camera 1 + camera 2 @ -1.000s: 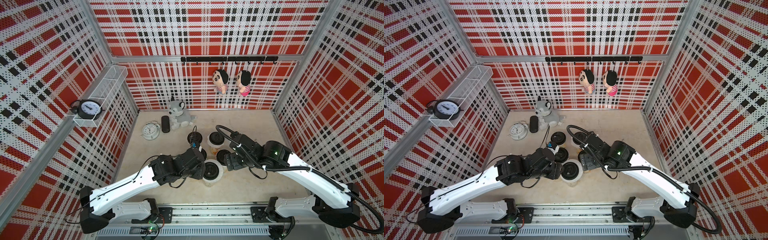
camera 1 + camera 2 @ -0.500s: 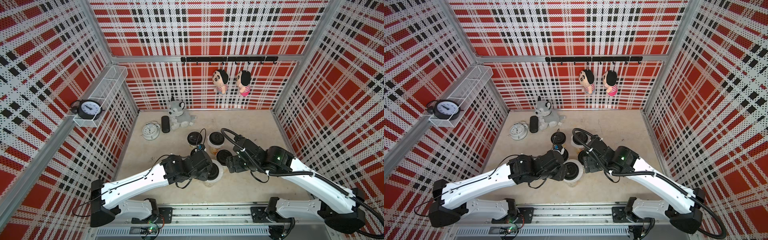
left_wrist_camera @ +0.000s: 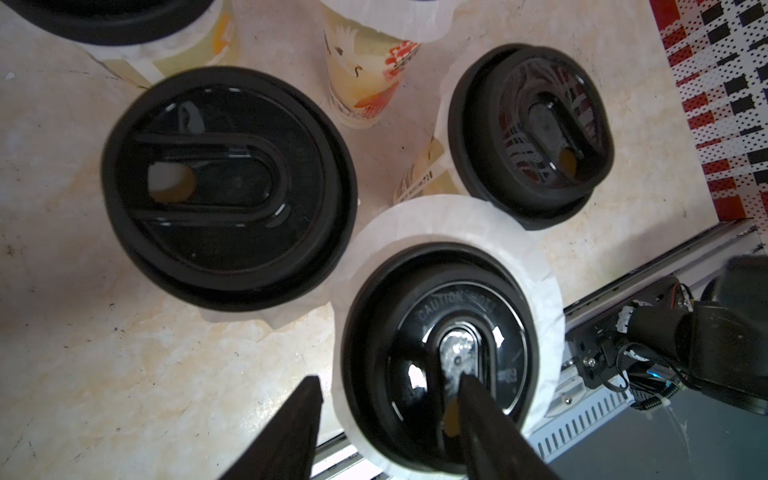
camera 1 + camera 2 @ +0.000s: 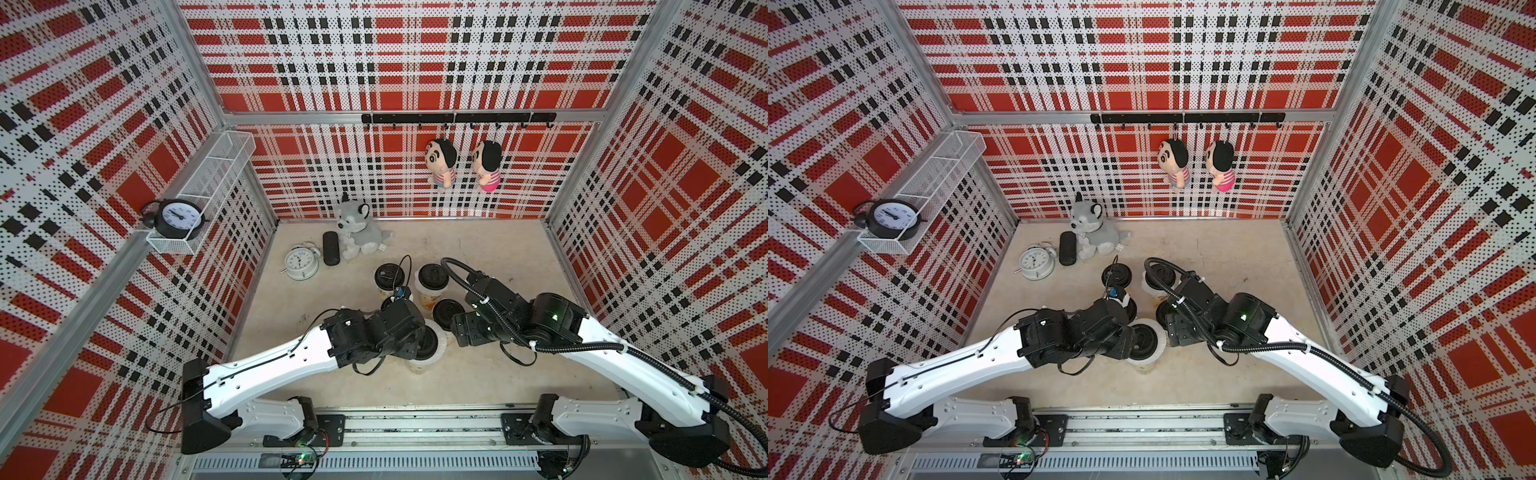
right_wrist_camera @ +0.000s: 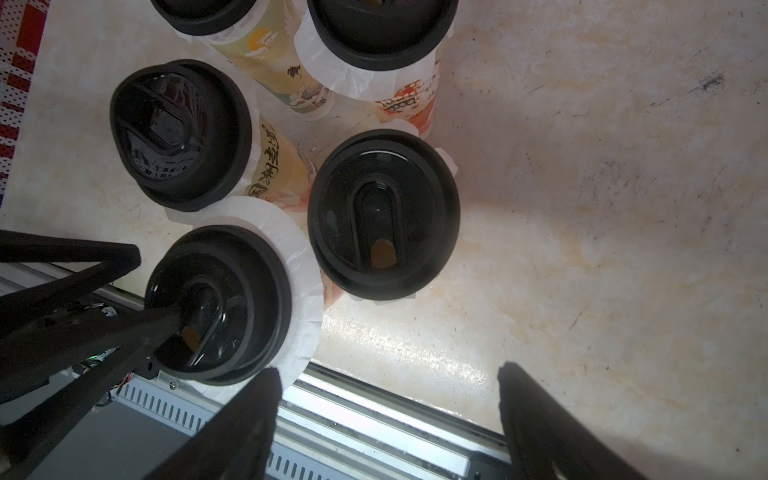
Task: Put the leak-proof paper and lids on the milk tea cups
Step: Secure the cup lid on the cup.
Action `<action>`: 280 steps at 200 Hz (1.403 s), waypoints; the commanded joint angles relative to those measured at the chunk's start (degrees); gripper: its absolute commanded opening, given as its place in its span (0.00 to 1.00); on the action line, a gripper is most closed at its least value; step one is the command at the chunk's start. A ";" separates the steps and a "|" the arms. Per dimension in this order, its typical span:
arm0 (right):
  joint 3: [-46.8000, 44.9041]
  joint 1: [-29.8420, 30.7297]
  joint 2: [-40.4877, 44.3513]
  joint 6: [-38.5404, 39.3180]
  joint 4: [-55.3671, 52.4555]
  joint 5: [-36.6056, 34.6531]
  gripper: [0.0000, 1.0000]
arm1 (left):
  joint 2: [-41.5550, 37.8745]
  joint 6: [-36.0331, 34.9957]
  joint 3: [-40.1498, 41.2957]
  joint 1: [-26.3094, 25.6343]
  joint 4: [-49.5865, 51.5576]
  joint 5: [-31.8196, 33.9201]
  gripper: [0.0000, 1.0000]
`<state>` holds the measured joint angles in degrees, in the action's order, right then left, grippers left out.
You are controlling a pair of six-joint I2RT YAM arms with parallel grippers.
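Several milk tea cups stand clustered mid-table, each with a black lid over leak-proof paper. The nearest cup [image 4: 419, 368] has a wide white paper [image 3: 540, 291] ringing its lid [image 3: 436, 332], as the right wrist view also shows for the paper [image 5: 299, 266]. My left gripper [image 3: 388, 390] is open and straddles that lid's edge. One of its fingers [image 3: 478, 415] hovers above the lid's centre; the other is just outside the paper rim. My right gripper [image 5: 386, 374] is open and holds nothing, beside the same cup above the table's front edge. Other lidded cups [image 4: 432, 276] [image 4: 390, 276] [image 4: 448, 309] stand behind.
A grey plush dog [image 4: 357, 232], a black case [image 4: 331, 248] and a white alarm clock [image 4: 301, 262] sit at the back left. The metal rail [image 4: 415, 432] runs along the front edge. Two dolls [image 4: 440, 164] hang on the back wall. Bare table lies to the right [image 4: 519, 257].
My left arm has swung right, bringing its open gripper over the nearest cup's lid. The right gripper has barely moved and its jaws have narrowed slightly.
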<state>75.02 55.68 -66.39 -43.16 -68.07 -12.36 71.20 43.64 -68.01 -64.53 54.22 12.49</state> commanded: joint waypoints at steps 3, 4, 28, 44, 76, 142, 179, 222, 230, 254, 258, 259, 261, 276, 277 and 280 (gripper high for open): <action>-0.82 -0.41 0.69 -0.62 1.01 0.19 0.85 | 0.17 -0.57 -0.61 0.45 -1.91 -0.09 0.57; -0.79 -0.40 0.67 -0.66 1.06 0.21 0.85 | 0.17 -0.57 -0.58 0.46 -1.92 -0.09 0.57; -1.11 -0.40 0.56 -0.53 1.45 0.23 0.85 | 0.31 -0.57 0.45 0.50 -2.27 -0.42 0.57; -1.44 -0.46 0.37 -0.52 1.71 0.23 0.85 | 0.22 -0.66 1.00 0.66 -2.59 -0.58 0.57; -1.91 -0.40 0.05 -0.31 2.33 0.23 0.84 | 0.36 -0.66 2.22 0.94 -3.32 -1.27 0.57; -2.32 -0.43 -0.62 0.14 3.00 2.60 0.84 | 0.29 -0.09 4.50 0.97 -3.35 -2.12 0.56; -2.58 -0.40 -1.28 0.63 3.72 3.94 0.84 | -0.33 0.39 5.80 0.93 -3.33 -2.55 0.57; -3.70 -0.32 -2.62 1.14 5.14 6.50 0.81 | -1.23 1.34 7.51 0.97 -3.45 -2.93 0.56; -4.11 -0.31 -2.86 1.13 5.62 6.85 0.79 | -1.43 1.53 7.81 0.95 -3.33 -2.97 0.56; -5.22 -0.03 -3.56 0.66 6.95 8.20 0.71 | -2.10 1.97 8.81 0.94 -3.44 -3.13 0.56; -5.33 0.10 -3.72 0.55 7.19 8.34 0.70 | -2.20 2.07 8.88 0.98 -3.33 -3.11 0.56; -5.33 0.16 -3.78 0.54 7.22 8.37 0.70 | -2.20 2.07 8.91 0.94 -3.37 -3.14 0.56; -5.46 0.25 -3.82 0.55 7.31 8.44 0.69 | -2.27 2.07 8.98 0.98 -3.38 -3.12 0.56; -5.50 0.76 -4.26 0.08 7.65 8.58 0.66 | -2.52 2.16 9.21 0.93 -3.39 -3.26 0.56; -5.50 0.80 -4.31 0.00 7.67 8.58 0.65 | -2.54 2.16 9.25 0.92 -3.41 -3.26 0.56; -5.57 0.89 -4.37 -0.10 7.73 8.50 0.65 | -2.55 2.21 9.31 0.96 -3.41 -3.21 0.56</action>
<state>69.71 55.83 -70.13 -42.17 -62.13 -4.67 68.47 45.67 -60.86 -63.79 46.50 10.26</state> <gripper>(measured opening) 0.668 0.564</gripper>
